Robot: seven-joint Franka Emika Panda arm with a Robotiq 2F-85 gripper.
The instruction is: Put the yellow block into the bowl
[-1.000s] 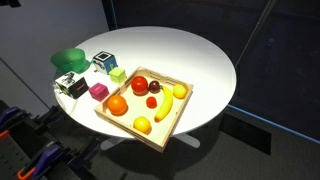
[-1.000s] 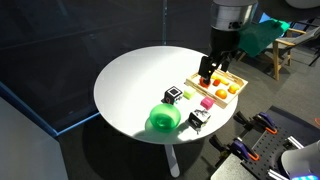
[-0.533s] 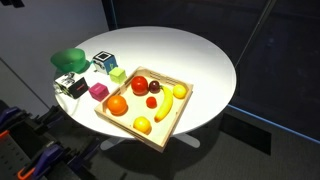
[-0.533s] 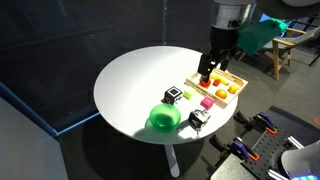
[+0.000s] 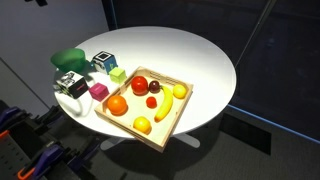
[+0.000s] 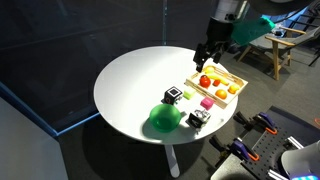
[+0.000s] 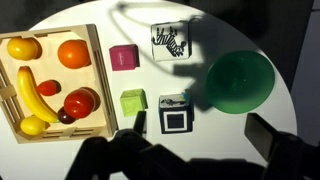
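Tabletop (image 5: 190,50), round and white, fills the middle of both exterior views. Next in size, a wooden tray (image 7: 101,80) of fruit takes the left of the wrist view, and the green bowl (image 7: 238,82) sits at the right, empty. In an exterior view the gripper (image 6: 205,60) hangs at upper right above the tray's end, jaws spread and holding nothing. Two patterned cubes (image 7: 168,42) stand between tray and bowl. A pink cube (image 7: 123,58) lies near the tray. The yellow block (image 7: 132,102) rests on the table at lower centre, just beside the tray's rim, below the pink cube, apart from the bowl.
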